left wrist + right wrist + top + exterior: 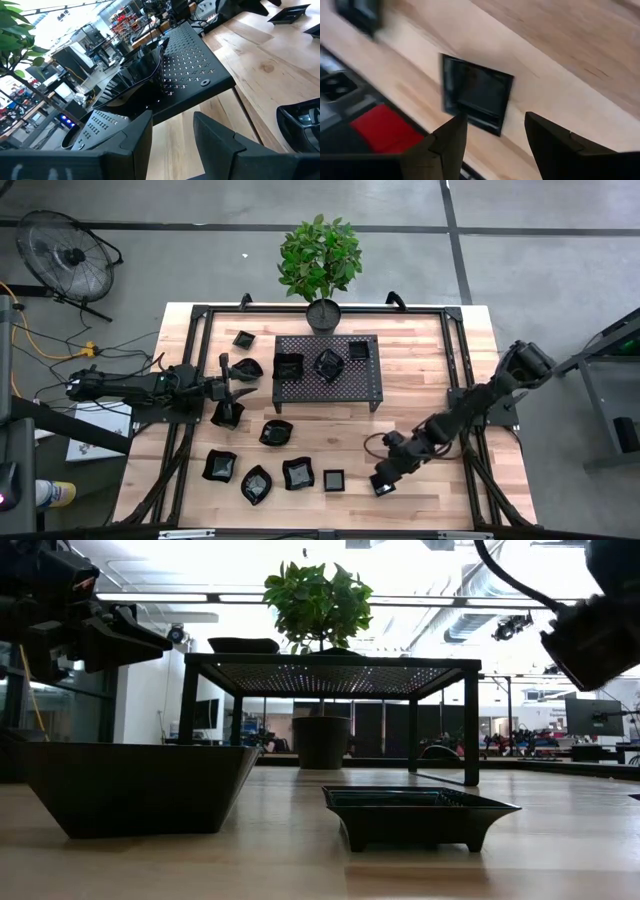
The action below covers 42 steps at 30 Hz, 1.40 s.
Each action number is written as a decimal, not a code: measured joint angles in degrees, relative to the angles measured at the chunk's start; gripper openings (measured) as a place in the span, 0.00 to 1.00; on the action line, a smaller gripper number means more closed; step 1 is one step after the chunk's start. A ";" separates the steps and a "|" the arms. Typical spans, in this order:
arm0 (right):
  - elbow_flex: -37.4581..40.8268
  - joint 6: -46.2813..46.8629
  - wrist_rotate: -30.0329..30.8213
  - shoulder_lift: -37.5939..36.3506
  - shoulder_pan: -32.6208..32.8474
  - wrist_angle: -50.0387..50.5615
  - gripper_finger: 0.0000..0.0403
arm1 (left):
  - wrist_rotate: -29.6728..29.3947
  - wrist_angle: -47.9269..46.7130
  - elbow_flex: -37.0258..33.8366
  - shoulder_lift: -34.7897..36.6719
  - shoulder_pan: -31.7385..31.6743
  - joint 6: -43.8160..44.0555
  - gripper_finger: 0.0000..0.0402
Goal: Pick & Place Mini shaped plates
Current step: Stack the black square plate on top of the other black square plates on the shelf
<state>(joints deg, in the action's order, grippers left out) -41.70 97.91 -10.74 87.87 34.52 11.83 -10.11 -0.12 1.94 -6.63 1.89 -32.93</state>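
Several small glossy black mini shaped plates lie flat on the wooden table, among them a square plate [334, 479] [477, 95] near the front edge and a wavy one [297, 473] beside it. Three more sit on the black perforated rack [327, 370], one of them a wavy-edged plate [145, 65]. My right gripper [381, 482] [495, 135] hangs open, tilted down, just right of the square plate and clear of it. My left gripper [231, 387] [172, 135] stands open and level at the table's left, pointing at the rack, with nothing between its fingers.
A potted plant [321, 265] stands at the far edge behind the rack. Loose plates [246, 368] [227, 414] lie close to my left gripper. A black frame [200, 320] runs round the table. Bare wood [420, 380] lies right of the rack.
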 joint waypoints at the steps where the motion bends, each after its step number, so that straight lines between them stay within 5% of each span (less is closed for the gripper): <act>1: -0.28 0.47 -0.24 0.71 0.34 0.35 0.48 | 0.00 0.00 0.01 0.00 0.00 -0.01 0.35; 15: -0.80 0.66 0.03 4.95 0.72 0.25 0.47 | 0.00 0.00 0.01 0.02 0.00 -0.02 0.35; 42: -0.71 -0.43 3.91 5.21 0.70 -0.30 0.07 | 0.04 -0.01 -0.01 0.01 0.00 0.00 0.35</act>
<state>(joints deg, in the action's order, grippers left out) -42.41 97.47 -6.83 93.08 35.22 11.53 -10.07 -0.14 1.93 -6.62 1.89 -32.93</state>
